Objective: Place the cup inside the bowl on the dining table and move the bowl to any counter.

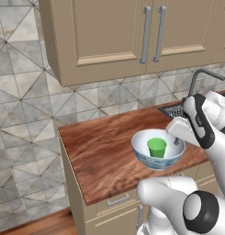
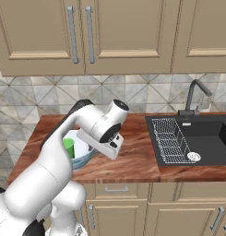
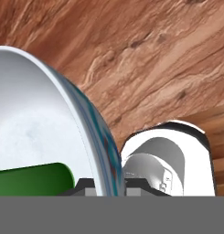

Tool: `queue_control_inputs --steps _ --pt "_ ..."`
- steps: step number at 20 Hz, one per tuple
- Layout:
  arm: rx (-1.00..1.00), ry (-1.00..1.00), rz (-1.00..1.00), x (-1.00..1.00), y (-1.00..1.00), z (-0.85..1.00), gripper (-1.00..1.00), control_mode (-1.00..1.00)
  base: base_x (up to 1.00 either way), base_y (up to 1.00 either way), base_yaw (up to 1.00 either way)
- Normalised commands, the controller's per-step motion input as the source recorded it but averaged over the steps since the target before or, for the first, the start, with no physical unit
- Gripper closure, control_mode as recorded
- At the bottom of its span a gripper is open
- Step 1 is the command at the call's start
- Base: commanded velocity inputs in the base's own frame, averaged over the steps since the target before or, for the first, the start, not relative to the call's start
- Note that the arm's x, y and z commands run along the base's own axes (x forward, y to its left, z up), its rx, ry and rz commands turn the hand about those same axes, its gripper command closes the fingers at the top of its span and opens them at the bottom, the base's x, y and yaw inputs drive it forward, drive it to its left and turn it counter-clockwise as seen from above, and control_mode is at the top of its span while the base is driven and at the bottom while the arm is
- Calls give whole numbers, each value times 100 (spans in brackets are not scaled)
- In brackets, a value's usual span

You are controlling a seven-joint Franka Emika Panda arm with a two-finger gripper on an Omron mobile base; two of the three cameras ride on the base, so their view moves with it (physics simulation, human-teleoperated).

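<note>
Tool [image 3: 105, 185] fingers are pinched on the rim of the bowl [image 1: 158, 149], one tip inside the wall and one outside, as the hand view shows, so the jaws stand nearly closed around that thin edge. Inside the bowl stands the cup [image 1: 156, 147], upright and bright green. In the left base view the bowl appears just above the wooden bench [image 1: 104, 156] near its front edge, though whether it touches the surface cannot be told. Right of it lies a dark sink [image 2: 197, 138] with a wire rack [image 2: 169, 138] and a faucet [image 2: 195, 94].
</note>
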Motion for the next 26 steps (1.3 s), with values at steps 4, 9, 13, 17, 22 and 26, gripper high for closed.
queue_control_inputs --steps 4,9,13,17,22,26 --pt "0 0 1 40 19 -38 100 -100 0 0 0" --pt "0 -1 3 42 15 -39 100 -100 0 0 0" --pt "0 -1 4 40 12 -22 100 -100 0 0 0" --pt "0 -1 3 37 9 -6 100 -100 0 0 0" --pt "0 0 1 35 9 0 100 -100 0 0 0" --pt "0 0 0 38 10 -2 100 -100 0 0 0"
